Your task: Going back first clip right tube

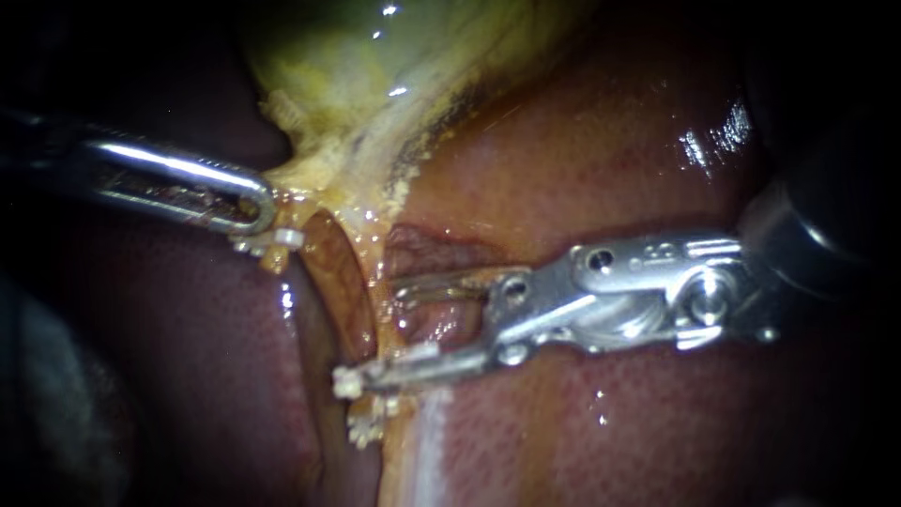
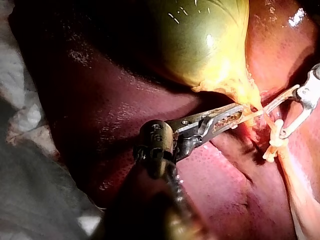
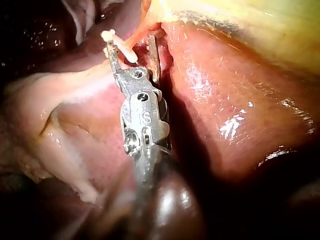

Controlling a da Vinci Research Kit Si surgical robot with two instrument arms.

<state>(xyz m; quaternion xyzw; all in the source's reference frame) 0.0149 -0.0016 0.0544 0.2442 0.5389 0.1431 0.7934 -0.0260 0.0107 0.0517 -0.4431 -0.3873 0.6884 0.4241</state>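
My right instrument comes in from the right with its jaws open, one on each side of a pale tube that runs down from the gallbladder neck. A white clip sits on this tube just below the lower jaw's tip. A white piece also shows at that tip. In the right wrist view the open jaws flank the pale tube. My left instrument is shut on yellowish tissue at the gallbladder neck, pulling it leftward; its jaws show tissue between them.
The yellow-green gallbladder lies above, the red-brown liver around and under both instruments. Brownish tissue shows left of the pale tube. A small white bit lies by the left jaws' tip. White gauze borders the liver.
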